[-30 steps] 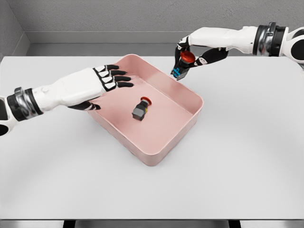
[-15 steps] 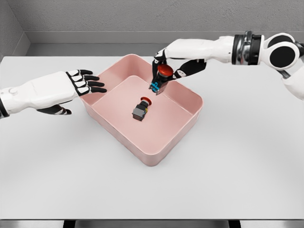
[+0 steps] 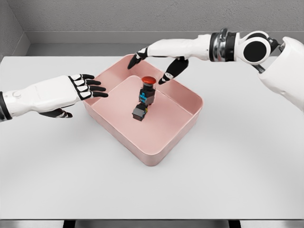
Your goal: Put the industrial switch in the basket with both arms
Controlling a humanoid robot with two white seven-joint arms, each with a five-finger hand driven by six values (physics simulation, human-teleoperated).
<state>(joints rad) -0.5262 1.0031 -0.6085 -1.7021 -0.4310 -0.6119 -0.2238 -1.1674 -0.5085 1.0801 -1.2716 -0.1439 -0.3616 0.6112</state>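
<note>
Two switches are seen inside the basket; both the left hand and right hand are spread, empty.

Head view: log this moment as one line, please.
right robot hand: open, above basket | red-capped switch: released, inside basket | second switch: on basket floor | left robot hand: open, beside rim

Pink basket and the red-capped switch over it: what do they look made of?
The pink rectangular basket looks like moulded matte plastic: one even colour, rounded corners, soft shading, no weave. The red-capped industrial switch looks like hard plastic, with a smooth red cap above a dark body with a blue part; its finish is too small to judge.
</note>
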